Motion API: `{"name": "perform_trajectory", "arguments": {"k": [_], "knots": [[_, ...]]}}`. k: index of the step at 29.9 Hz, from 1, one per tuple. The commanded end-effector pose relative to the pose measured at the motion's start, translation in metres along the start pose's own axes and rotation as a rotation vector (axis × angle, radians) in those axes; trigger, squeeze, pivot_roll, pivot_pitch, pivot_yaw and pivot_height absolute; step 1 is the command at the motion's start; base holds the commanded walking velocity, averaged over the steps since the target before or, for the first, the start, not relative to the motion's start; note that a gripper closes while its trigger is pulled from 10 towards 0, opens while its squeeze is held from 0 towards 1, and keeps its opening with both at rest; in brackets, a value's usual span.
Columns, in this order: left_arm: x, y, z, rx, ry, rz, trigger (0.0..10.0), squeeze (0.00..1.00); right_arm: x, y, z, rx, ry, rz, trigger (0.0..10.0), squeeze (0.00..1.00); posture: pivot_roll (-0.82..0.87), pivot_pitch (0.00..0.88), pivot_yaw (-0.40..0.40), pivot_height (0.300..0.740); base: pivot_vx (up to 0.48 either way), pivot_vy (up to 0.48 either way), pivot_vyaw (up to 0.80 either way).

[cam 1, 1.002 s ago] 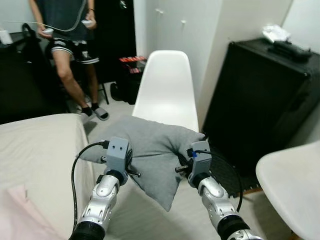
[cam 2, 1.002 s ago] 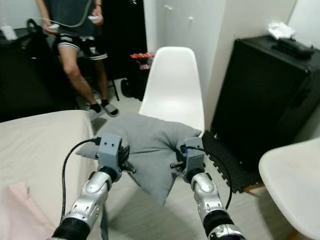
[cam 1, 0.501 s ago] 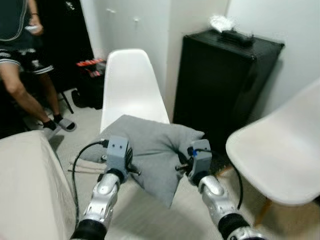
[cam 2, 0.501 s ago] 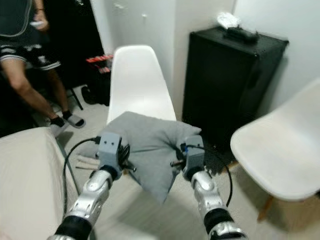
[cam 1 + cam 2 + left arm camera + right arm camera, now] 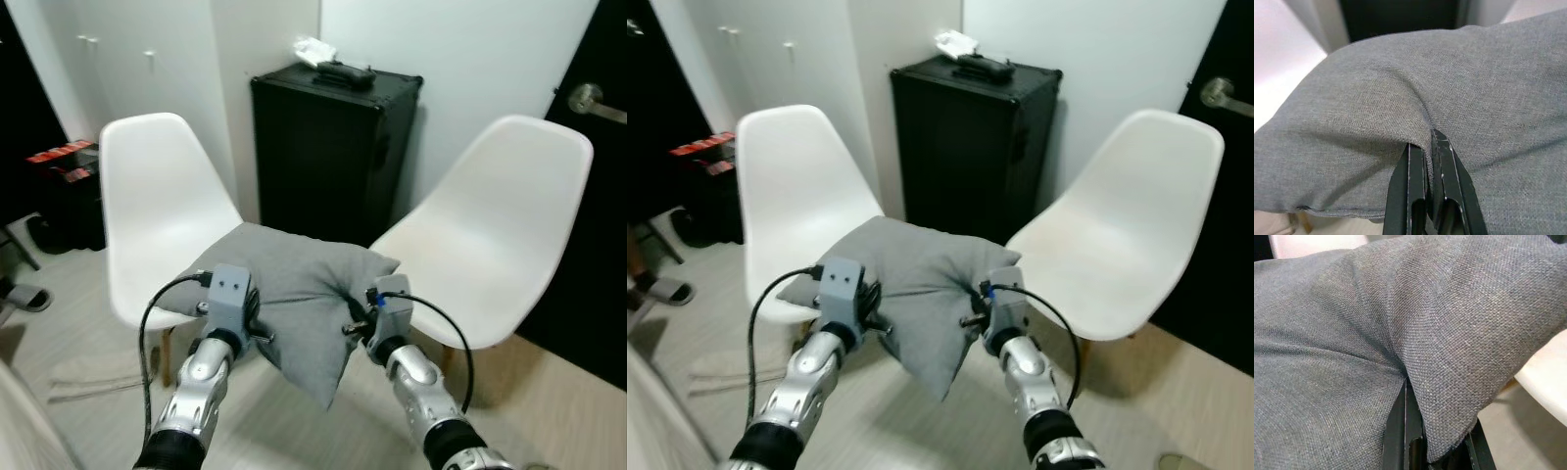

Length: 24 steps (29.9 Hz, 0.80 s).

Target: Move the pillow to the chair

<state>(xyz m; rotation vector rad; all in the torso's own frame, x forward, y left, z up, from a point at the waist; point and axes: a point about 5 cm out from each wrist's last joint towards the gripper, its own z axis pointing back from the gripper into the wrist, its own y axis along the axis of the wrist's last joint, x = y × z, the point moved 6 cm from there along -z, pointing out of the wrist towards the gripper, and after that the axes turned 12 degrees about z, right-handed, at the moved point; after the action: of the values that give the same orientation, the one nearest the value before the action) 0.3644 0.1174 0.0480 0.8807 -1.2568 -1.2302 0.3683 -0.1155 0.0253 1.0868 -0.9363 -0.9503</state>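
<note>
- The left pincer [image 5: 1427, 147] is clenched on a fold of the grey pillow [image 5: 294, 284]; in the left wrist view its two black fingers [image 5: 1409, 186] lie pressed together with fabric gathered between them.
- The right pincer [image 5: 1415, 396] is likewise clamped on the pillow's other side; in the right wrist view the cloth drapes over its fingers [image 5: 1400, 426] and bunches into a crease where they bite.
- In the head views the two silver arms reach forward from 6 o'clock, the left pincer's grey wrist block [image 5: 231, 292] at the pillow's 8 o'clock edge, the right one [image 5: 389, 300] at its 4 o'clock edge.
- The pillow hangs in the air between the two pincers, one corner sagging down toward 6 o'clock.
- Behind the pillow toward 10 o'clock stands a white chair [image 5: 157, 196]; the pillow's left part overlaps its seat in the view, though whether it touches cannot be told.
- Toward 2 o'clock stands a second white chair [image 5: 490, 225], its seat just beside the pillow's right corner.
- At 12 o'clock, between the chairs and against the white wall, is a black cabinet [image 5: 333, 147] with small items [image 5: 328, 59] on its top.
- A dark door with a metal knob [image 5: 586, 98] is at the far 2 o'clock edge.
- The floor [image 5: 88, 343] is pale.
</note>
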Motion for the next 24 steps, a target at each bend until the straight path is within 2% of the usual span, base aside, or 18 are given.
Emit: {"name": "perform_trajectory", "arguments": {"k": [1, 8, 24], "knots": [[-0.0126, 0.0095, 0.0004, 0.039, 0.037, 0.003, 10.0, 0.0, 0.0201, 0.002, 0.0022, 0.008, -0.074, -0.021, 10.0, 0.0, -0.06, 0.0, 0.026, 0.74, 0.0, 0.0, -0.8], [-0.0125, 0.0091, 0.0006, 0.038, 0.037, 0.002, 10.0, 0.0, 0.0205, 0.0006, 0.0018, 0.0, -0.078, -0.055, 10.0, 0.0, -0.06, 0.0, 0.026, 0.74, 0.0, 0.0, -0.8], [-0.0136, 0.0093, 0.0008, 0.039, 0.041, -0.002, 10.0, 0.0, 0.0196, -0.0013, 0.0014, -0.016, -0.077, -0.03, 10.0, 0.0, -0.05, 0.0, 0.028, 0.74, 0.0, 0.0, -0.8]]}}
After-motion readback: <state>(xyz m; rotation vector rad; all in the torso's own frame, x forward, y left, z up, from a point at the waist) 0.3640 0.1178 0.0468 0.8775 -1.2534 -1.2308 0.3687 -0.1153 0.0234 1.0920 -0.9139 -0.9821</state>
